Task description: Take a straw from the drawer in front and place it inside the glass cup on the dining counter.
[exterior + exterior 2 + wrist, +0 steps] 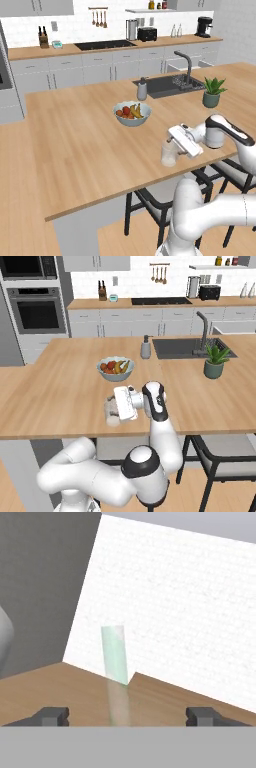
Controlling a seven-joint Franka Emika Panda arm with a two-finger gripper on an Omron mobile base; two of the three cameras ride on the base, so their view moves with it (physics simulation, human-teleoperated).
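The glass cup stands on the light-wood dining counter, close to its near edge. My gripper hovers right over the cup, with the white hand lying level. In the hand view a pale greenish straw rises slightly tilted between the fingertips. The gripper is open, its jaws far apart and clear of the straw on both sides. Drawers are in view behind the counter.
A fruit bowl sits behind the cup. A soap bottle, the dark sink with its faucet, and a potted plant stand farther back right. Dark chairs are tucked under the counter's near edge.
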